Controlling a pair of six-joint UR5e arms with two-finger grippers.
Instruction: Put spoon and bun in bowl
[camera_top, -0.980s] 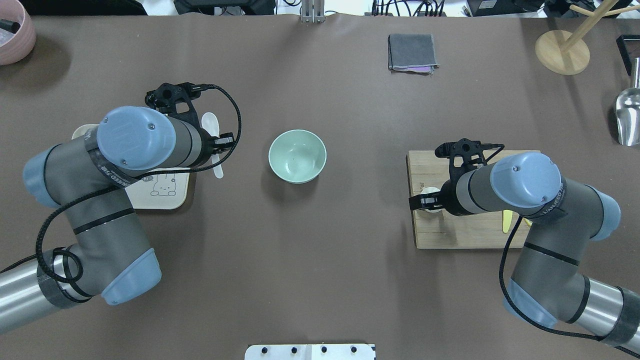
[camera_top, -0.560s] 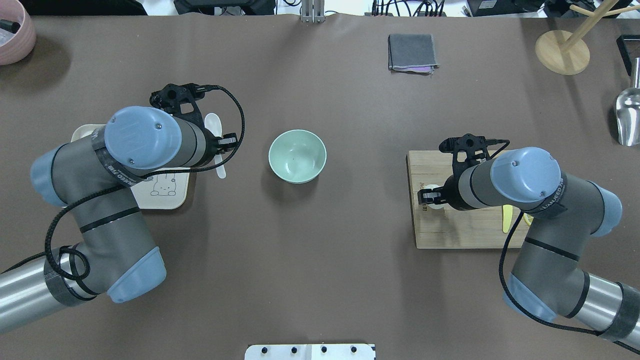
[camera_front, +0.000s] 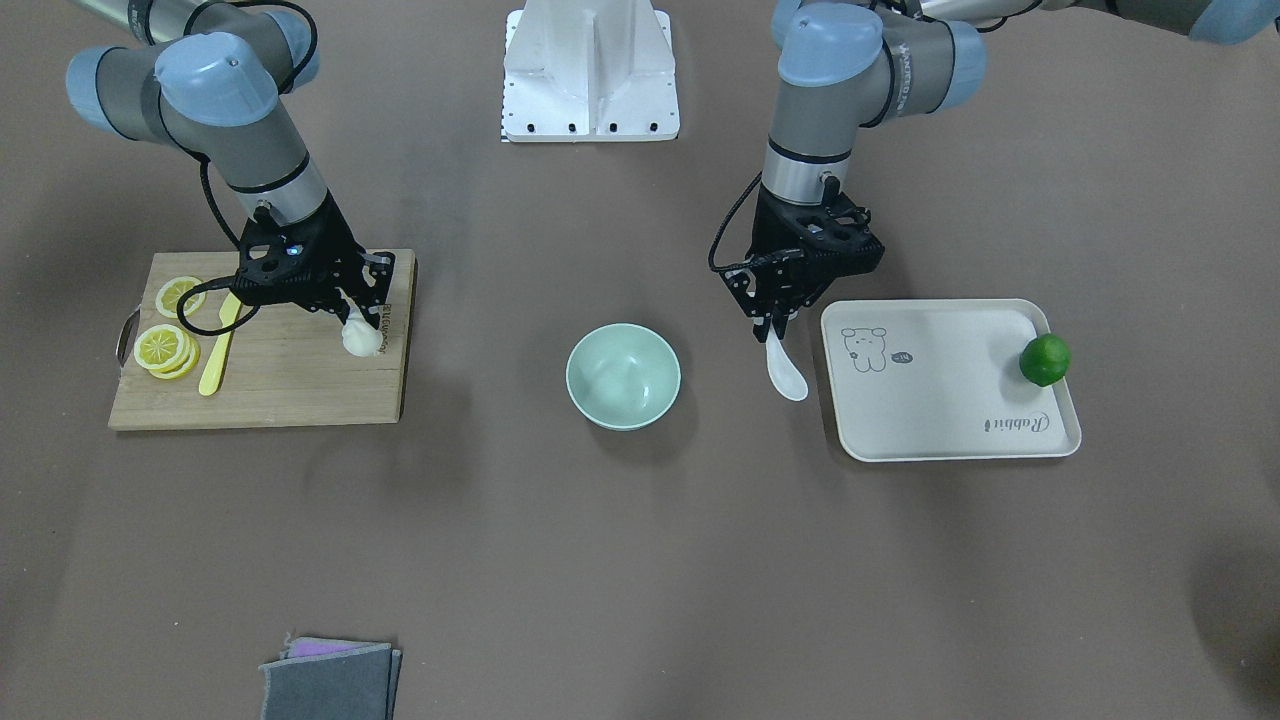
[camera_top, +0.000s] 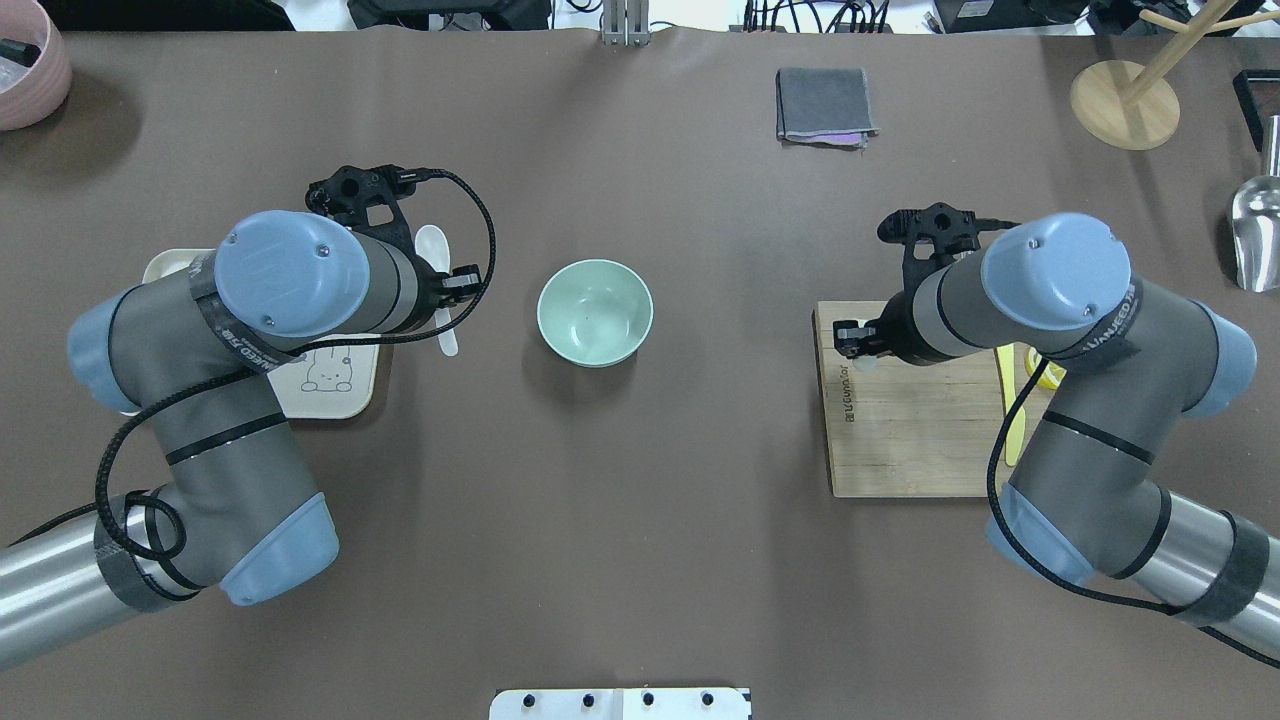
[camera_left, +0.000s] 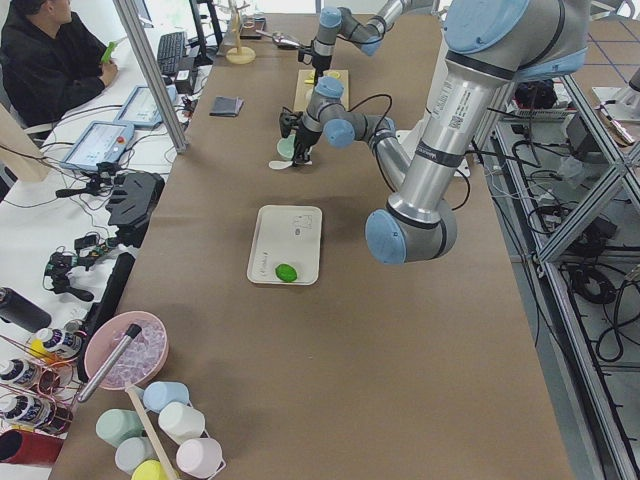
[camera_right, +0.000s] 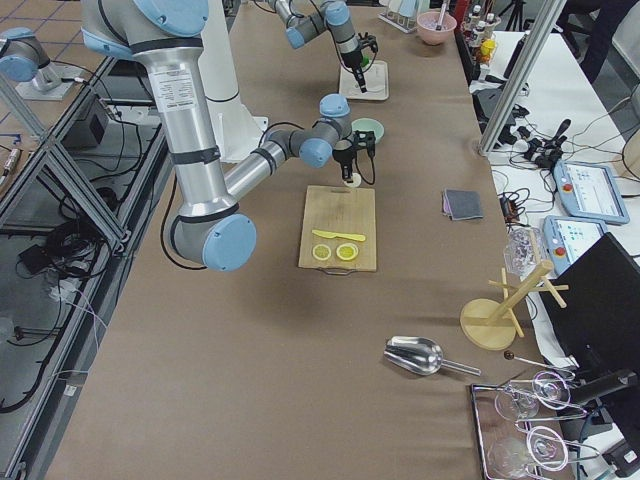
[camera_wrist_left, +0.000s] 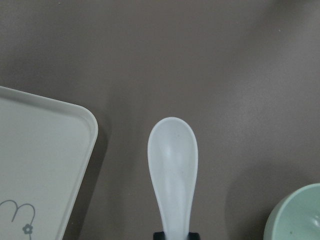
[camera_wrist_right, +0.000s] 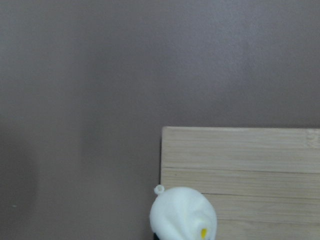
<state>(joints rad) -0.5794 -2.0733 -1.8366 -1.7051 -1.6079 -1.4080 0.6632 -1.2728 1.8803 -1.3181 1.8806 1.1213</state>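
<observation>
Both your grippers were loaded, seen from overhead: the left gripper (camera_top: 443, 298) pinched the spoon (camera_top: 431, 246) by its handle, scoop toward 12 o'clock, with the bowl (camera_top: 595, 325) near at 3 o'clock. The right gripper (camera_top: 857, 346) clamped the bun (camera_front: 361, 338) over the cutting board (camera_top: 910, 440) corner, the bowl farther off at 9 o'clock.

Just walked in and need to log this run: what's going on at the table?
Two arms each hold one item. The left gripper is shut on the handle of the white spoon, between the cream tray and the mint bowl. The right gripper is shut on the bun, over a corner of the wooden cutting board. The bowl is empty, so neither item is in it yet.
</observation>
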